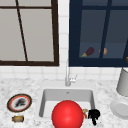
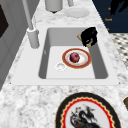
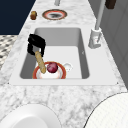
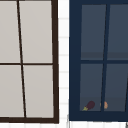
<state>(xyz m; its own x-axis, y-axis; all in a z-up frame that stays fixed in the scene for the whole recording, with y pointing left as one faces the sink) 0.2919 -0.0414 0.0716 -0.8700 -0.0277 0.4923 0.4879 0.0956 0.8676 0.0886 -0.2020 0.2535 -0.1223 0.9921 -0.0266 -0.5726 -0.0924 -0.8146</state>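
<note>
Sink (image 3: 27,67): rimmed plate (image 3: 61,73) with dark-red fruit (image 3: 52,67) | right robot hand (image 3: 36,45) seemingly curled round breadstick (image 3: 40,63)

No readable text, labels, brands, numbers or signs anywhere. Patterned plate (image 2: 88,114) on counter carries dark bird-like figure with red and yellow border, no lettering.
</note>
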